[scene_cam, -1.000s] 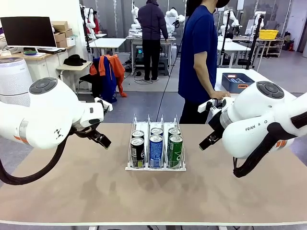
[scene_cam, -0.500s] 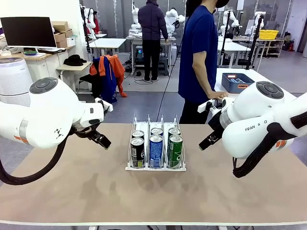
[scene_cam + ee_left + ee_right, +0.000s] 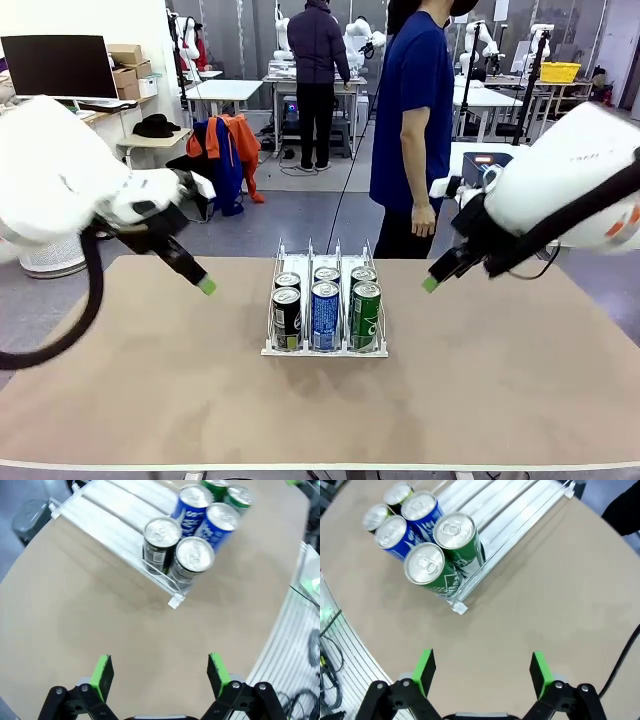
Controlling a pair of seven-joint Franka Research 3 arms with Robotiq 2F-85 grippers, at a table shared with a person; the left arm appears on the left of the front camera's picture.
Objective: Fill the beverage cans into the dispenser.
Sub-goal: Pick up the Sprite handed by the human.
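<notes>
The tan table lies bare on the robot's side. Above it, the left gripper hangs with its green-padded fingers spread wide and nothing between them. The right gripper hangs the same way, jaws parted and holding nothing. The two flank the dispenser, each well apart from it, with only open tabletop between.

The dispenser stands at the table's middle, and its three lanes hold six upright cans in two rows at the near end. The black cans are in the left lane, the blue cans in the middle and the green cans in the right. Each front can hides part of the one behind it. Behind the cans the white lanes run bare to the far end.

Past the far edge stands a person in a blue shirt, one hand hanging down. To the right, a blue-grey tub sits on another table. Farther back are a chair draped with orange and blue clothing and a dark monitor
</notes>
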